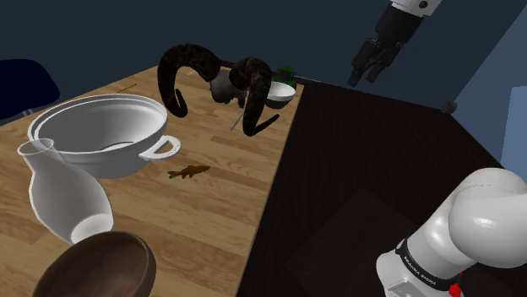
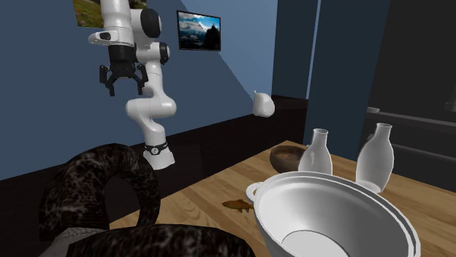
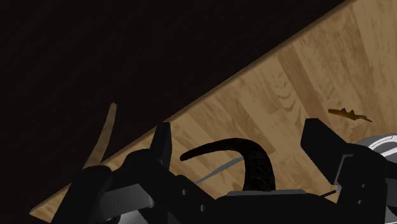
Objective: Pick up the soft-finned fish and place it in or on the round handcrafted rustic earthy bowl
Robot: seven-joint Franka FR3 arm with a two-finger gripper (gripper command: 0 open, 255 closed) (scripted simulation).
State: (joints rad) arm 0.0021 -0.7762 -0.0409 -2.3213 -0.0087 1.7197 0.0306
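Observation:
The small brown fish (image 1: 188, 172) lies flat on the wooden table (image 1: 220, 211), just in front of a big white pot. It also appears as the fish (image 2: 240, 205) and the fish (image 3: 348, 114). The round dark brown bowl (image 1: 97, 266) sits at the table's near corner, seen again as the bowl (image 2: 289, 157) beside the white vases. My gripper (image 1: 368, 74) hangs high in the air, off the table's side and over the dark surface, far from the fish. The gripper (image 2: 120, 79) is open and holds nothing; its fingers (image 3: 162, 143) stand apart.
A large white two-handled pot (image 1: 101, 131) and a white vase (image 1: 63, 198) stand to one side of fish and bowl. A dark horned skull (image 1: 220, 80) and a small white bowl (image 1: 280, 91) occupy the far end. A curved horn (image 3: 245, 162) shows beneath the gripper.

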